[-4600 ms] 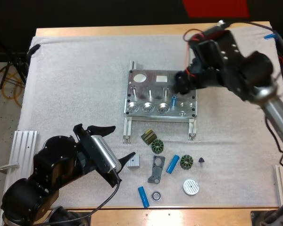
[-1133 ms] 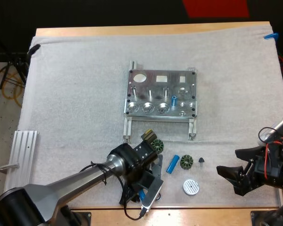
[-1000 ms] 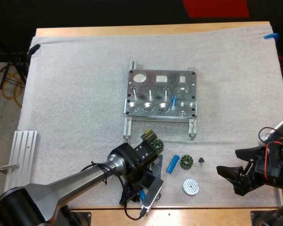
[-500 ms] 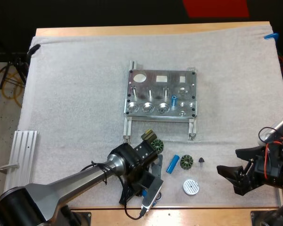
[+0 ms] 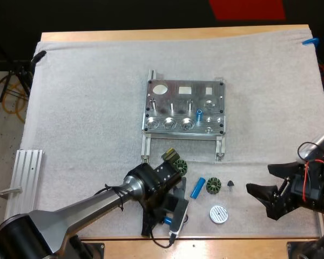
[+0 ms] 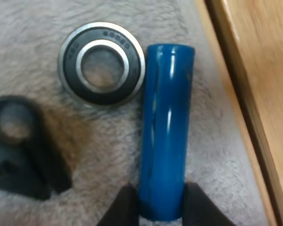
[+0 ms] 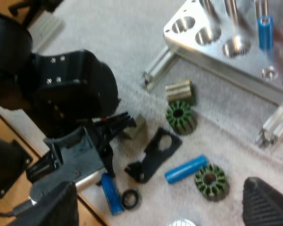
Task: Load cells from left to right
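A white fleecy mat (image 5: 86, 108) covers most of the wooden table (image 5: 151, 34), and a ribbed aluminium rail (image 5: 27, 172) lies at the mat's edge at the left of the high view. Small parts are scattered on the near part of the mat: an olive-brass ribbed cylinder (image 5: 169, 156) just beside a green-and-black toothed ring (image 5: 181, 169), a second toothed ring (image 5: 210, 189) with a small black cone (image 5: 230, 185) next to it, and a round silver grooved disc (image 5: 218, 214) nearer the table's front edge. A steel ball bearing with a dark seal (image 6: 70, 66) lies flat on the mat near the bare wooden edge, beside a flat black bracket (image 7: 151, 157) with a round hole.
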`<state>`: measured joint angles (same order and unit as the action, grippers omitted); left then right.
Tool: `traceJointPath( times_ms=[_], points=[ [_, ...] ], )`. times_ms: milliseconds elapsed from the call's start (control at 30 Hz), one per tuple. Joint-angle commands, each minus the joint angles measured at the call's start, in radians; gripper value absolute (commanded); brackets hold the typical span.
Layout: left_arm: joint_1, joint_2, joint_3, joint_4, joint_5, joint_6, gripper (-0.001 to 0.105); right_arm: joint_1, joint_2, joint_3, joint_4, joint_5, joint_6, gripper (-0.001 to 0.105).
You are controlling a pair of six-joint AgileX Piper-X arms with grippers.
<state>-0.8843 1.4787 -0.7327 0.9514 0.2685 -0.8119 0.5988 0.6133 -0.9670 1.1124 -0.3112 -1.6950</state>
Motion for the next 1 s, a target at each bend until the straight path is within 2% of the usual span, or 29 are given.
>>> traceJointPath(
  times_ms=[0,100,200,433,633,733,967],
  points=[
    [-0.003,0.004,-0.040,0.036,-0.030,-0.064,0.000,0.000,0.000,-0.002,-0.029,0.001,0.030,0.070],
    [-0.002,-0.007,-0.103,0.100,-0.034,-0.105,0.000,0.000,0.011,-0.002,-0.035,0.001,0.101,0.070],
    [-0.002,-0.053,-0.136,0.108,-0.034,-0.113,0.000,0.000,0.040,-0.002,-0.035,0.001,0.134,0.070],
    [-0.002,-0.229,-0.152,0.105,-0.095,-0.160,0.000,0.000,0.113,-0.002,-0.044,0.001,0.151,0.070],
    [0.012,-0.403,-0.152,0.107,-0.141,-0.227,0.000,0.000,0.176,-0.002,-0.115,-0.014,0.154,0.070],
    [0.045,-0.475,-0.152,0.102,-0.141,-0.270,0.000,0.000,0.201,-0.002,-0.155,-0.061,0.171,0.070],
    [0.145,-0.598,-0.152,0.061,-0.135,-0.292,0.000,0.000,0.297,-0.002,-0.275,-0.303,0.223,0.070]
  ],
)
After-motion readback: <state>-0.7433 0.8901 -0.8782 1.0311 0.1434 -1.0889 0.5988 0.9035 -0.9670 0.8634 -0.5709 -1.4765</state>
